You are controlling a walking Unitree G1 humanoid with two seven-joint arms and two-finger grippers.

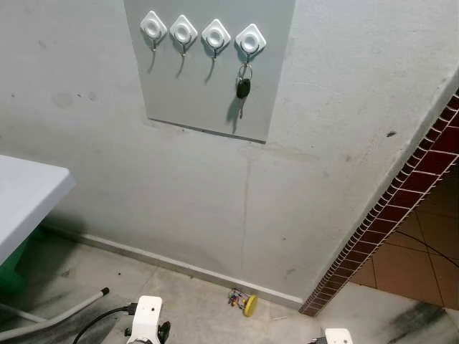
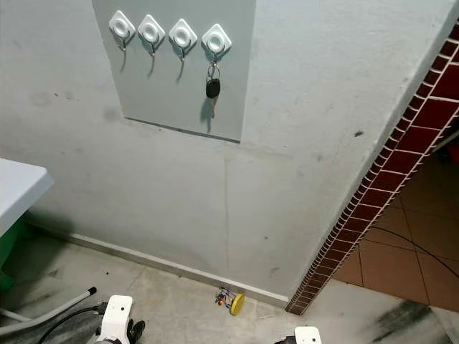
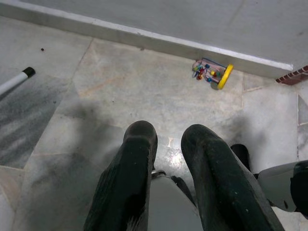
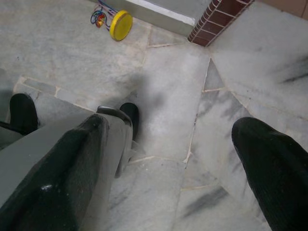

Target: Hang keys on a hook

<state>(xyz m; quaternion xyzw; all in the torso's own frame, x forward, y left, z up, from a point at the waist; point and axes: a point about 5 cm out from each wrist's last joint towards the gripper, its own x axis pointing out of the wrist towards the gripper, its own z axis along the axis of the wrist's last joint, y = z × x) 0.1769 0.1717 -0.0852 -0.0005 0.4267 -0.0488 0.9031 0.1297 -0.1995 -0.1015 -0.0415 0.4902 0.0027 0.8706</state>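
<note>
Keys (image 1: 244, 87) hang from the rightmost of four white diamond-shaped hooks (image 1: 250, 39), a black fob on a ring with a blade dangling under it, high above both sets of my fingers and well apart from them. Going from the biggest thing down: I see the grey plastered wall (image 1: 143, 186), then the marble floor (image 3: 144, 96) under both hands, then the grey panel (image 1: 208, 93) carrying the hooks; the other three hooks are bare. A white tabletop corner (image 1: 29, 193) sits off to my left, with something green under it. A strip of red brick tile (image 1: 401, 193) runs down the wall edge on my right.

My left gripper (image 3: 166, 137) hangs low, pointing at the floor, its two fingers a narrow gap apart and holding nothing. My right gripper (image 4: 171, 127) also hangs low, fingers spread wide and empty. Ahead of both sets of fingertips, by the skirting, lies a small yellow disc with coloured wires (image 3: 214, 74). A white pole with a black tip (image 3: 17, 79) lies on the floor out beyond my left fingers.
</note>
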